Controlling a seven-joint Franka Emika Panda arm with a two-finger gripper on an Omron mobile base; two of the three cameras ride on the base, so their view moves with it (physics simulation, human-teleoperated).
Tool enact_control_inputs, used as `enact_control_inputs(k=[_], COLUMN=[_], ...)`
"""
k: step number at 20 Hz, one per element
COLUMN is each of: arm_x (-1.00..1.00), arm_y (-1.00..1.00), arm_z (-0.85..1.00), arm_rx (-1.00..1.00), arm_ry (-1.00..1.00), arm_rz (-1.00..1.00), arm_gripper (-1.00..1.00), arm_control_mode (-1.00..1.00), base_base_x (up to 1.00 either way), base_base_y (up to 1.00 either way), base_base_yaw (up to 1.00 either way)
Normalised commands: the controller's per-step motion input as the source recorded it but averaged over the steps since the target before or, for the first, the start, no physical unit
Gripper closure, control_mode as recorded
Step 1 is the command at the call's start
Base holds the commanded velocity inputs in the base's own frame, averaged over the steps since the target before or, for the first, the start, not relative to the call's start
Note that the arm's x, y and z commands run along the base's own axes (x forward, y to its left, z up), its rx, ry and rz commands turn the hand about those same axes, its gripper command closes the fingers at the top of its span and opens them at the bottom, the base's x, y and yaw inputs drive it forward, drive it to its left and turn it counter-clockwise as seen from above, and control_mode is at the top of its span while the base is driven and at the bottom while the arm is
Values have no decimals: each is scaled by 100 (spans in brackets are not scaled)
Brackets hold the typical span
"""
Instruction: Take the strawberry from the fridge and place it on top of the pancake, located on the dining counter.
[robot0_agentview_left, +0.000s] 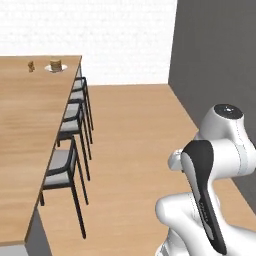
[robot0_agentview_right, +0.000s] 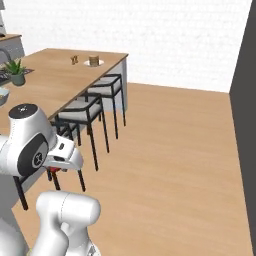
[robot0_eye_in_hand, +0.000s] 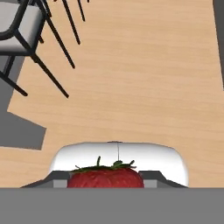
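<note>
1. Here the gripper (robot0_eye_in_hand: 106, 183) is pinched on the strawberry (robot0_eye_in_hand: 106, 177): in the hand view the red fruit with its green leaves sits between the two finger tips, over bare wood floor (robot0_eye_in_hand: 144, 78).
2. In the right base view a small spot of red (robot0_agentview_right: 55, 169) shows just under the hand, low beside the arm's white shoulder; the fingers themselves are hidden there.
3. The pancake (robot0_agentview_left: 55, 65) is a short golden-brown stack on a small white plate (robot0_agentview_left: 49, 69), near the far right corner of the dining counter (robot0_agentview_left: 30, 130) in the left base view. The plate holds the stack and, as far as can be seen, no fruit.
4. A small brown shaker (robot0_agentview_left: 31, 66) stands just left of the plate, apart from it; the right base view shows it as a pair (robot0_agentview_right: 74, 60).
5. Black chairs with grey seats (robot0_agentview_left: 62, 162) line the counter's right edge, tucked partly under it.
6. Toward the counter's left side in the right base view stands a potted green plant (robot0_agentview_right: 16, 71), with the rim of a pale bowl (robot0_agentview_right: 3, 94) at the picture's edge; what the bowl contains cannot be told.
7. A dark grey wall-like surface (robot0_agentview_left: 220, 55) rises at the right of the floor; whether it is the fridge cannot be told.
8. The strawberry is well apart from the pancake.
</note>
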Motion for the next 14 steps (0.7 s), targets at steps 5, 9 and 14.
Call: enact_control_inputs(k=[5,9,14], arm_x=[0,0,0], arm_y=[0,0,0], arm_z=[0,0,0], arm_rx=[0,0,0], arm_ry=[0,0,0], arm_rz=[0,0,0], arm_gripper=[100,100,100], arm_control_mode=[100,100,100], base_base_x=[73,61,56], base_base_y=[-39,-38,-48], base_base_yaw=[22,23,23])
